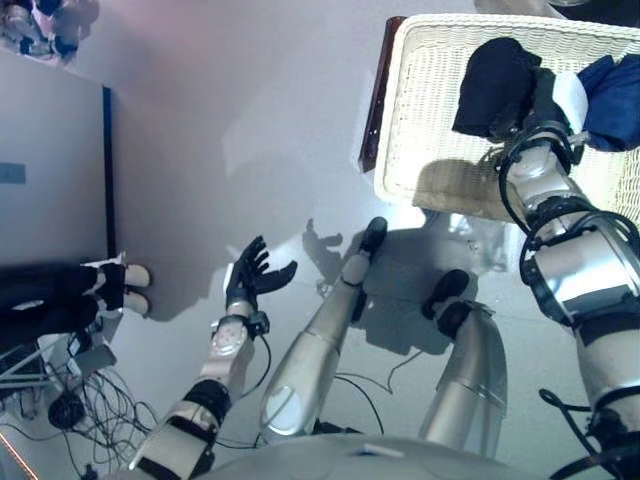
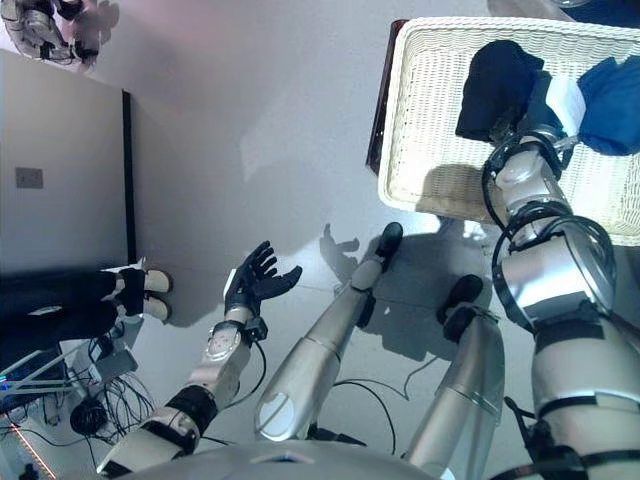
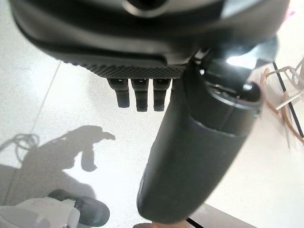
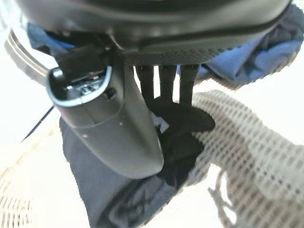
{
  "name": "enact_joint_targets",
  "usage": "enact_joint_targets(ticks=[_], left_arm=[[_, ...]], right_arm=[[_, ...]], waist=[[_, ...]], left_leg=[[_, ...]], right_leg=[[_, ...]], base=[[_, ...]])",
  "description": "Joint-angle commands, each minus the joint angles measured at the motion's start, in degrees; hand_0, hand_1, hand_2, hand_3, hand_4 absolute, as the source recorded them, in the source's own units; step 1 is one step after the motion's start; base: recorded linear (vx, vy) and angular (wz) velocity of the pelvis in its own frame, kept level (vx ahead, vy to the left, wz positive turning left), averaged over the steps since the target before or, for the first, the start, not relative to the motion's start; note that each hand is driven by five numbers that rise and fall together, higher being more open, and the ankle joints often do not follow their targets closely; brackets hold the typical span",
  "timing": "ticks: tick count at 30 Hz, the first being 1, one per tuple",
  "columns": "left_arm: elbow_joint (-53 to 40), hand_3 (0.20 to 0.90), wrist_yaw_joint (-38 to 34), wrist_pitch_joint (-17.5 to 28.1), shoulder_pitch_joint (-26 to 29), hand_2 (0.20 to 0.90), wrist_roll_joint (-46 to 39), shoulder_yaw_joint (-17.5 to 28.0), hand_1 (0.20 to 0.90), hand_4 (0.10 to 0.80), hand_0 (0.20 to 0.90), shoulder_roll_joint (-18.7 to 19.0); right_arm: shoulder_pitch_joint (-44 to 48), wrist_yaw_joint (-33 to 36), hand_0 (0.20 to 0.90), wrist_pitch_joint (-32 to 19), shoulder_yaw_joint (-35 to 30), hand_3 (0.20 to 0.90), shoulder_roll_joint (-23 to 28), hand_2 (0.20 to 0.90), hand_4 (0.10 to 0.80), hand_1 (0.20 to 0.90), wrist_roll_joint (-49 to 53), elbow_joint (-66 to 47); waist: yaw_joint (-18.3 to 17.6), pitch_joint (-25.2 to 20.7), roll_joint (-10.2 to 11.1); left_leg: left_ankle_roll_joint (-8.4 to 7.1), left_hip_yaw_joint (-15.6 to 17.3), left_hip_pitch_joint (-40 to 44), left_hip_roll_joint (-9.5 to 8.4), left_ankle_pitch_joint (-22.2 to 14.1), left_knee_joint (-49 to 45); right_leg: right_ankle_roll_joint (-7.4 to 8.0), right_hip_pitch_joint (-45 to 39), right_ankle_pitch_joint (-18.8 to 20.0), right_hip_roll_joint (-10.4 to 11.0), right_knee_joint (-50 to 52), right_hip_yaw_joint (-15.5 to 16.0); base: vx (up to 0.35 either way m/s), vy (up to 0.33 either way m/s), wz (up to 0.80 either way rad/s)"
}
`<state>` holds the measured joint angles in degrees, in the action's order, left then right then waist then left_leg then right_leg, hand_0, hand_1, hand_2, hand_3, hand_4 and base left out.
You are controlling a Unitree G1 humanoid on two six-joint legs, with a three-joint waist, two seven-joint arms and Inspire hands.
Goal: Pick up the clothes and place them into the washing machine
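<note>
A white wicker basket [image 1: 400,150] stands at the upper right on a dark brown box [image 1: 375,100]. In it lie a dark navy garment [image 1: 495,85] and a blue garment [image 1: 610,100]. My right hand [image 1: 548,100] reaches into the basket between the two. In the right wrist view its straight fingers [image 4: 161,80] touch the dark garment [image 4: 109,190], with the blue garment [image 4: 256,52] behind and the basket's weave [image 4: 256,152] beside it. My left hand [image 1: 250,280] is open and empty above the floor, and it also shows in the left wrist view [image 3: 199,142].
A grey panel with a dark edge [image 1: 50,160] stands at the left. A person's dark legs and light shoes [image 1: 60,295] are at the lower left, with cables and gear [image 1: 70,390] on the floor below them.
</note>
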<state>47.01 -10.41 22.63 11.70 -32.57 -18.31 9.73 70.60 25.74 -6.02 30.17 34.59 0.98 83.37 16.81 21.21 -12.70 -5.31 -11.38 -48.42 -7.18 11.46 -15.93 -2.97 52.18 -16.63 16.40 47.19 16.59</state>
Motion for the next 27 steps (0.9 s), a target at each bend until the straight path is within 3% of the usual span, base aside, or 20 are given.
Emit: enact_joint_targets(ticks=[1,6,14,22,24,27], left_arm=[[-0.17,0.9,-2.08,2.77,1.17,0.9,0.05,2.13,0.9,0.8,0.9,3.78],[-2.97,0.9,-2.32,2.89,-1.42,0.9,1.13,1.84,0.9,0.8,0.9,3.77],[-1.1,0.9,-2.61,3.0,-3.16,0.9,2.39,1.7,0.9,0.8,0.9,4.42],[2.09,0.9,-1.35,3.18,-5.28,0.9,1.19,1.98,0.9,0.8,0.9,4.17],[-4.2,0.9,-0.57,3.56,-8.0,0.9,1.09,1.68,0.9,0.8,0.9,4.31],[-2.17,0.9,1.19,3.1,-9.42,0.9,0.57,1.47,0.9,0.8,0.9,3.99]], right_arm=[[2.77,-1.89,0.3,-0.97,2.21,0.3,-1.66,0.3,0.4,0.3,-1.67,-0.46],[2.52,-1.27,0.3,-0.91,1.82,0.3,-1.85,0.3,0.4,0.3,-1.47,0.29],[1.24,0.11,0.3,-2.59,-1.67,0.3,-2.66,0.3,0.4,0.3,3.97,-3.21],[-5.07,-3.62,0.3,-9.75,-13.5,0.3,-5.9,0.3,0.4,0.3,26.41,-11.89],[-8.15,-5.0,0.3,-11.71,-16.39,0.3,-6.81,0.3,0.4,0.3,32.44,-14.75],[-9.42,-7.63,0.3,-13.64,-20.15,0.3,-6.5,0.3,0.4,0.3,40.07,-14.26]], waist=[[2.3,4.89,-0.67],[2.84,4.23,-1.04],[2.6,2.02,0.34],[0.7,-0.28,1.32],[0.35,-0.44,0.39],[0.07,-1.21,-0.3]], left_leg=[[4.85,4.87,0.12,-6.25,-10.14,-5.75],[5.04,4.52,2.14,-6.24,-9.84,-4.16],[5.2,5.33,8.59,-5.17,-9.49,0.3],[5.4,7.63,14.99,-3.44,-9.59,3.98],[5.78,8.61,15.36,-2.74,-8.21,4.59],[5.98,9.49,17.13,-2.09,-8.07,5.98]], right_leg=[[4.37,-6.62,1.07,-1.02,-1.73,-2.7],[4.52,-8.23,1.39,-1.25,-3.44,-2.37],[4.74,-14.01,3.17,-3.08,-10.36,-3.89],[5.52,-20.64,6.34,-5.33,-19.16,-6.66],[5.49,-21.22,8.98,-6.1,-21.55,-7.0],[5.97,-22.73,10.2,-6.82,-24.65,-8.49]], base=[[0.0,0.0,0.0],[0.014,0.002,0.02],[0.054,0.014,-0.03],[0.048,0.031,-0.26],[-0.08,0.063,-0.42],[-0.016,0.055,-0.35]])
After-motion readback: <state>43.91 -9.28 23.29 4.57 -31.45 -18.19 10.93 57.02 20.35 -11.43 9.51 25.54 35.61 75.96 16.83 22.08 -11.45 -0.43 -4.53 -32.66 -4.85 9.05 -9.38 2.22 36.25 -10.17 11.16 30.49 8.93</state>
